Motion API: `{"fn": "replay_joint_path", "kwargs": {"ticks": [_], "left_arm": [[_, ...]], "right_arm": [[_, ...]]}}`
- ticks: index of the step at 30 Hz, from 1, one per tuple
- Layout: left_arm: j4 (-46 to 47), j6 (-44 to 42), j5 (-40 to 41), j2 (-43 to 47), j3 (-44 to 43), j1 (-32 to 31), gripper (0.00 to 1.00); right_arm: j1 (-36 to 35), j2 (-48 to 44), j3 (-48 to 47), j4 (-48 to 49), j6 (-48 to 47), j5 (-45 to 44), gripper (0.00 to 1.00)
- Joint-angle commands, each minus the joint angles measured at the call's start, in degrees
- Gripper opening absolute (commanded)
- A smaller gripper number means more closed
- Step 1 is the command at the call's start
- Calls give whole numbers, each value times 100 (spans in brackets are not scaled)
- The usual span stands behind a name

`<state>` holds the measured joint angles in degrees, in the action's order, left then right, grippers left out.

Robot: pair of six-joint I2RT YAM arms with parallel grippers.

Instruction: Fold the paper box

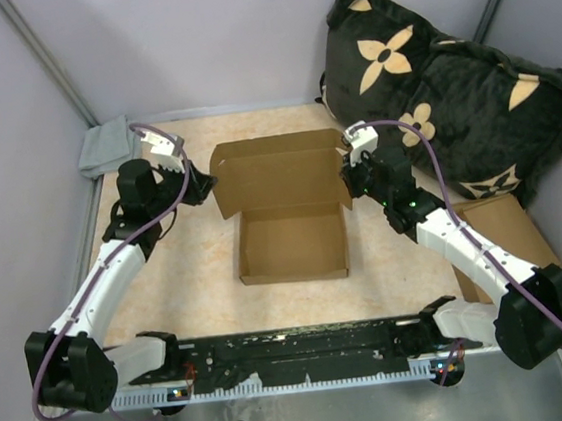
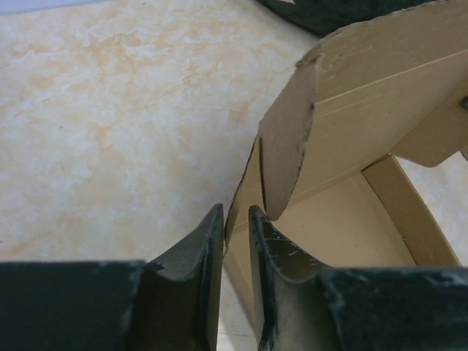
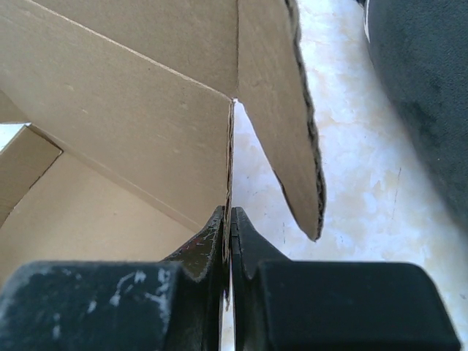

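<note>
The side edges of the paper box's raised lid are what both of our grippers hold. The right gripper is clenched on the thin right side edge of the lid, its fingers pressed nearly together with the cardboard between them. The left gripper straddles the lid's left side edge the same way, pinching it, though with a little more slack. Just beyond each grip a rounded ear flap hangs off the raised lid: the left one leans over the tray, and the right one splays outward over the counter.

The box sits mid-counter between our arms. Its tray is formed and the lid stands open at the far side.

We judge the step in hand to be steadying the raised lid so the ears can go inside and the lid can come down. To do it well, we should pinch lightly so the corrugated edge does not crush. The lid should stay flat, not bowed. Both sides should move together so the lid hinges on its crease instead of twisting. The right ear needs turning inward first, since it points away from the tray.

Counted, we see:
- one paper box with two ear flaps
- two grippers
- one smaller cardboard piece lying by the right arm
- one dark flower-patterned cushion at the far right
- one grey cloth at the far left
</note>
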<state>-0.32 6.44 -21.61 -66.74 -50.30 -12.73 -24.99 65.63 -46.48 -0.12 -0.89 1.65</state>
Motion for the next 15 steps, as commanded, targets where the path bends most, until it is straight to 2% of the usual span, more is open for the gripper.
{"fn": "replay_joint_path", "kwargs": {"ticks": [1, 4, 6, 10, 15], "left_arm": [[510, 243, -413, 55, 18, -83, 20], [508, 306, -453, 56, 52, -146, 6], [502, 409, -496, 67, 92, -211, 1], [562, 578, -513, 157, 260, -370, 0], [807, 662, -370, 450, 593, -508, 0]], "right_arm": [[-14, -88, -116, 143, 124, 181, 4], [-15, 5, -270, -87, 352, 267, 5], [-19, 116, -412, -278, 585, 289, 5], [-182, 247, -537, -394, 966, 219, 5], [-603, 349, -490, -4, 968, -363, 4]]}}
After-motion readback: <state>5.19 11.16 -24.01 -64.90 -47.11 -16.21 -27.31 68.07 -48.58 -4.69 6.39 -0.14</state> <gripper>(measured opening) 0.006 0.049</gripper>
